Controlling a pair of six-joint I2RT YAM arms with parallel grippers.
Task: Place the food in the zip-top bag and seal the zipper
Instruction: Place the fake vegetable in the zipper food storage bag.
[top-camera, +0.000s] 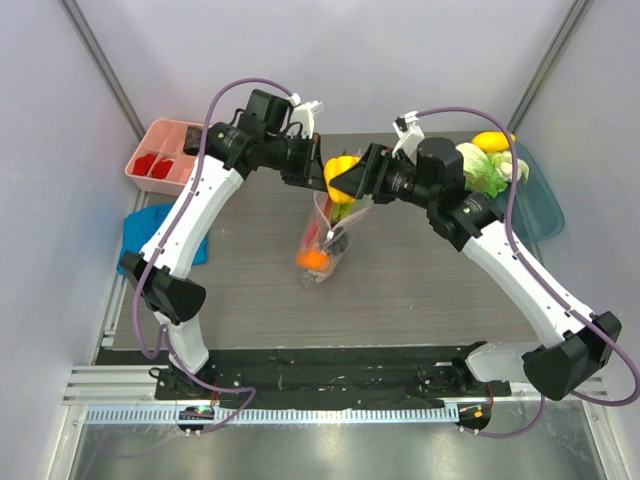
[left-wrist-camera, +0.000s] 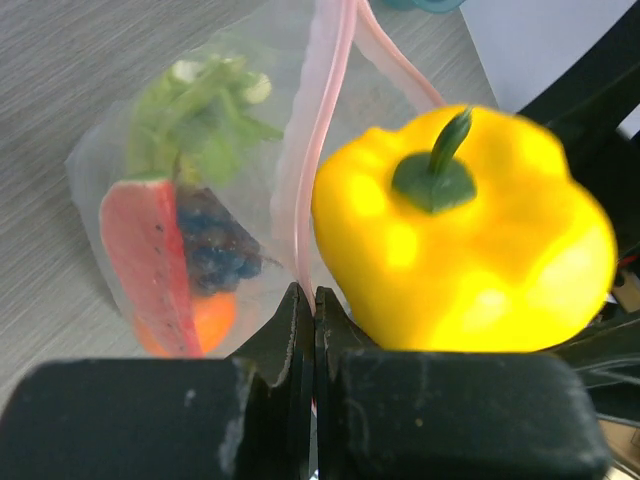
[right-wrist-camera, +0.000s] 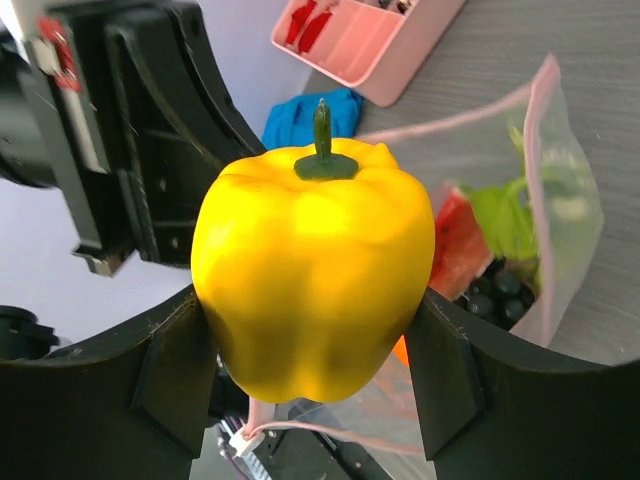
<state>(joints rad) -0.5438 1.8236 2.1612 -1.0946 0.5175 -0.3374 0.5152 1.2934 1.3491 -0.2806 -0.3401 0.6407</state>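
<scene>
Pinching the zipper (left-wrist-camera: 330, 110) of the zip-top bag (left-wrist-camera: 100, 165), the left gripper (left-wrist-camera: 308, 318) has its two fingers pressed flat together on the thin pink strip. From these fingers the clear bag stretches away over the table (top-camera: 250, 290). Inside it, past the fingertips, lie a red watermelon slice (left-wrist-camera: 145, 260), dark grapes (left-wrist-camera: 215, 250), an orange (left-wrist-camera: 212, 320) and, farthest from the hand, the green leek (left-wrist-camera: 190, 110).

Just beside the left fingertips, on their right side, is a yellow pepper (right-wrist-camera: 315, 275). The right gripper (right-wrist-camera: 310, 360) holds it, with the fingers spread wide and set against its two sides and the green stem pointing away from the palm. The pepper is at the open mouth of the bag, not yet inside.

Behind the right wrist, well apart from the bag, a pale cabbage (top-camera: 485, 172) and a yellow fruit (top-camera: 492, 140) rest at a blue container (top-camera: 542, 205). On the outer side of the left arm are a pink tray (top-camera: 165, 155) and a blue cloth (top-camera: 160, 232).
</scene>
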